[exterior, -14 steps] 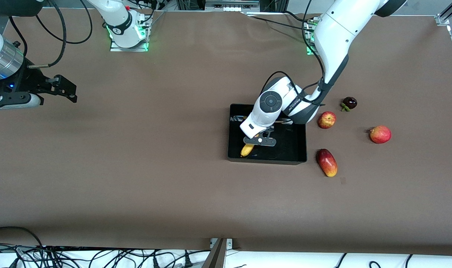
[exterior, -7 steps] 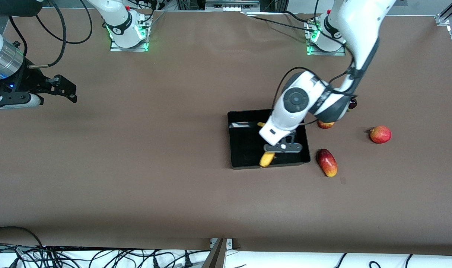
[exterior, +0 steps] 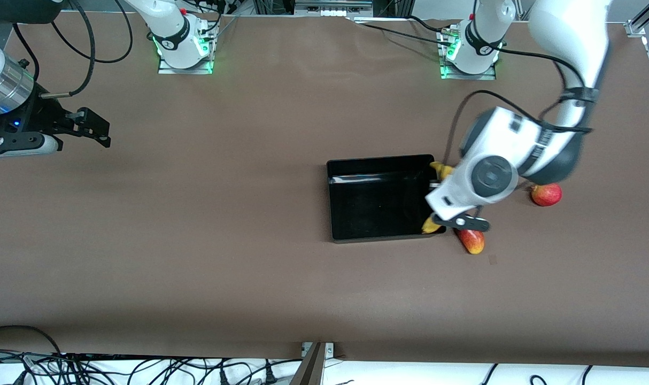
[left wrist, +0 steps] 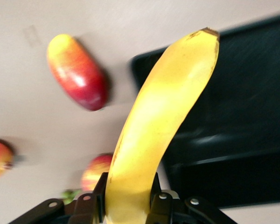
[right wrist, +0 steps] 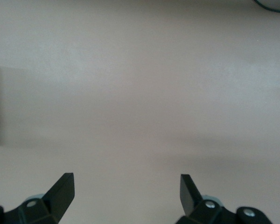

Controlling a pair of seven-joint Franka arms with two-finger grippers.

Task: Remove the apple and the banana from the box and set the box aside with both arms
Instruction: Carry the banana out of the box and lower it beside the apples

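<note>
The banana [left wrist: 154, 135] is being carried, clenched in the left gripper [exterior: 453, 222], from mid-box [exterior: 356, 235] out over the box's 3 o'clock wall, so the box is nearly cleared. The right gripper [right wrist: 126, 189] is being kept spread, waiting.

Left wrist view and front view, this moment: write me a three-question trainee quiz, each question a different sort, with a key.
1. True or false: the left gripper is shut on the banana.
2. The box now holds: A) the apple, B) the banana, C) no fruit that shows.
3. Fill in: the right gripper, which waits toward the right arm's end of the table, has its fingers ____.

Key:
1. True; the banana hangs over the box's edge toward the left arm's end.
2. C.
3. Open.
</note>
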